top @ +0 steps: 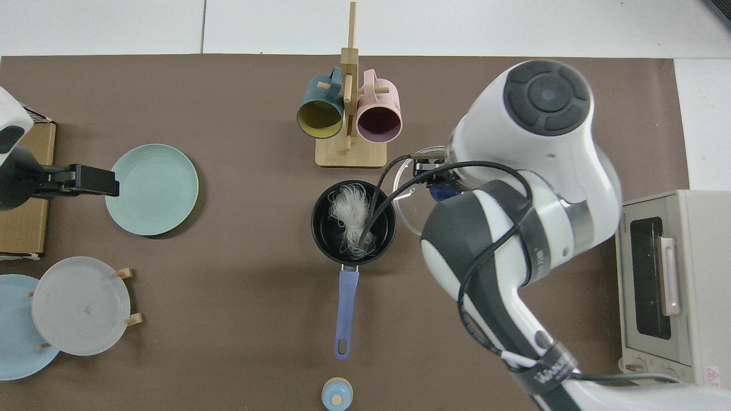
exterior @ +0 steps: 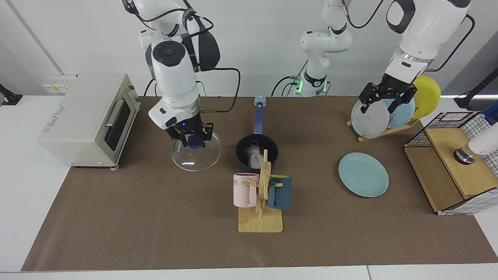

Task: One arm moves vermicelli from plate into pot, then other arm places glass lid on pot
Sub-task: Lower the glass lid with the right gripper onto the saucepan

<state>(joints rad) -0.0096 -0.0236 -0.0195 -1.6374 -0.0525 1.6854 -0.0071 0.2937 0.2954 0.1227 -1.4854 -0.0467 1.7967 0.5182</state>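
Beside the right end effector (exterior: 193, 142), which grips the glass lid (exterior: 197, 155) by its knob, the pot (exterior: 256, 153) already holds the vermicelli (top: 353, 220); lidding remains. Left end effector (exterior: 385, 100) waits open.

- Both arms (exterior: 173, 74): glossy white shells, dark grey bands at the joints.
- Right arm's round grey end cap (top: 546, 95) has ring segments.
- Loose black cables (exterior: 229, 97) run along it, held by a lettered black strap (top: 545, 368).
- Grippers black: right gripper (exterior: 192, 140) holding the lid's blue knob, left gripper (exterior: 385, 102).
- Green lights at both bases (exterior: 298, 84).
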